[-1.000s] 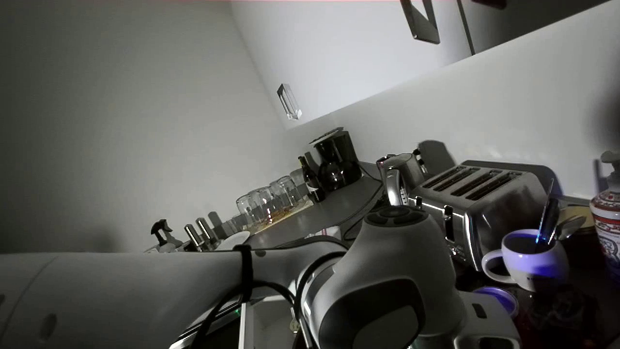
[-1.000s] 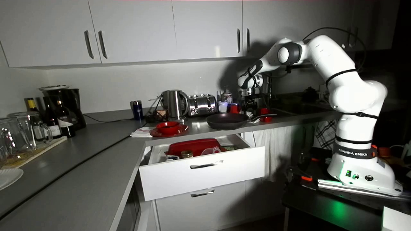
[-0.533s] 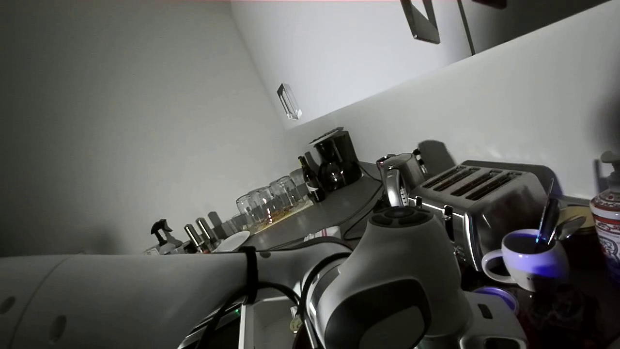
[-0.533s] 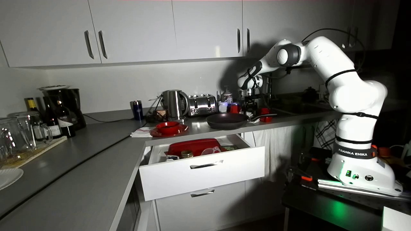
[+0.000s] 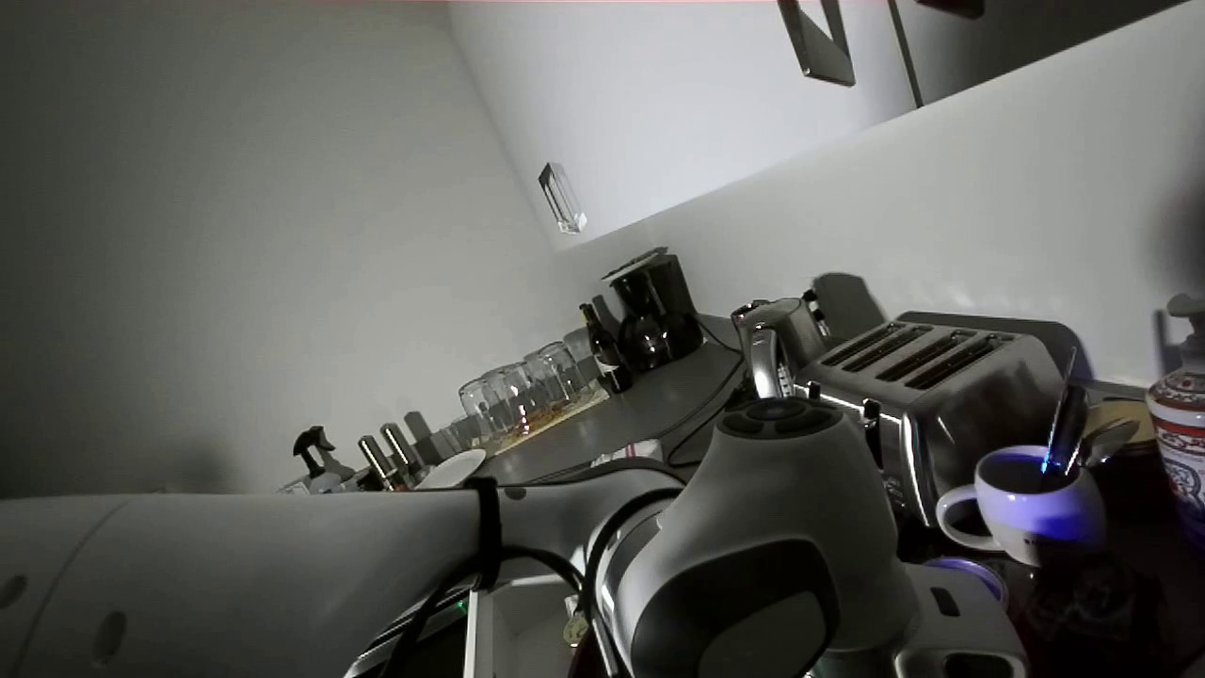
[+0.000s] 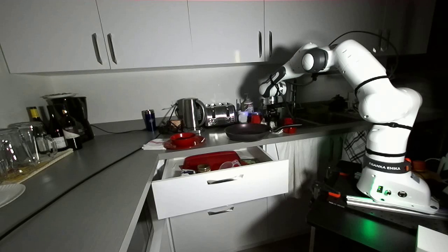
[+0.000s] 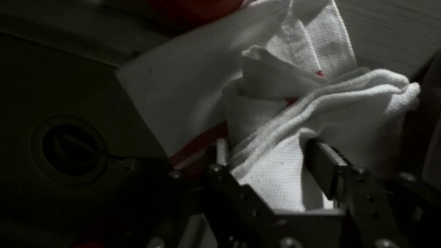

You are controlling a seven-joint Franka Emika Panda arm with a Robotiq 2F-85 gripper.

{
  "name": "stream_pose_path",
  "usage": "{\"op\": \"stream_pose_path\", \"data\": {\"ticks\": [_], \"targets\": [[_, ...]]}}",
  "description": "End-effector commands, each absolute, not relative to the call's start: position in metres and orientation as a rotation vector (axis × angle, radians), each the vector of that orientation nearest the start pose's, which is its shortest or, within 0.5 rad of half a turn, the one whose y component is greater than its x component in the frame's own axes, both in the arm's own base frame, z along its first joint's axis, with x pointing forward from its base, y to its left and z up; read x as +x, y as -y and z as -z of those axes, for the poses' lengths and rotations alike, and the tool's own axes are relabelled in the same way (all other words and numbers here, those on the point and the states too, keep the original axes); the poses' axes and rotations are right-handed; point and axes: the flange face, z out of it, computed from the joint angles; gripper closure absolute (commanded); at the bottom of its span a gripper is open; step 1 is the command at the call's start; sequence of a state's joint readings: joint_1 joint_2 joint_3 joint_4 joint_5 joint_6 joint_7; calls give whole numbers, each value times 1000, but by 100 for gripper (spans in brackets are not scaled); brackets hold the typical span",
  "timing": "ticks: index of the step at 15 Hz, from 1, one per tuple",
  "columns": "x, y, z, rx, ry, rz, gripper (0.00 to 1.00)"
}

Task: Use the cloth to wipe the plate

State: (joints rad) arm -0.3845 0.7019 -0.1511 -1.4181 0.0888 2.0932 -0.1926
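In the wrist view the cloth [image 7: 272,172], white and wrinkled with red stripes, lies bunched on the counter. My gripper [image 7: 267,144] reaches down over it, jaws partly apart, with a raised fold standing between them. The right finger [image 7: 327,162] appears to touch that fold; the left one has a gap beside it. In an exterior view the gripper [image 6: 274,113] shows small and dark at the counter's right part. The frying pan, wide, dark and shallow, sits left of it with its handle at its right; the arm hides it in the view from beside the arm.
A dark basin with a drain [image 7: 70,146] borders the cloth. Red cups [image 6: 256,118] [image 6: 289,125] stand close by the gripper. Around are a white mug [image 5: 1040,504], a toaster [image 5: 941,405], a red bowl [image 6: 183,139] on a red dish, and a pulled-out drawer [image 6: 224,189].
The arm shifted slightly to the right in the close exterior view, then held nearly still over the last half second. The jaws have drawn partly together.
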Motion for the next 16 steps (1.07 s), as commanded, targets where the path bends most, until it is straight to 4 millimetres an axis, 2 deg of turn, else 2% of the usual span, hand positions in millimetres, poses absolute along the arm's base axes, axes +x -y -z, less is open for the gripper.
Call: {"op": "stream_pose_path", "data": {"ticks": [1, 4, 11, 16], "targets": [[637, 349, -291, -3098, -567, -47, 69], [637, 350, -295, -3096, -560, -38, 93], [636, 352, -312, -3096, -563, -1, 91], [632, 350, -350, -3102, -560, 77, 91]]}}
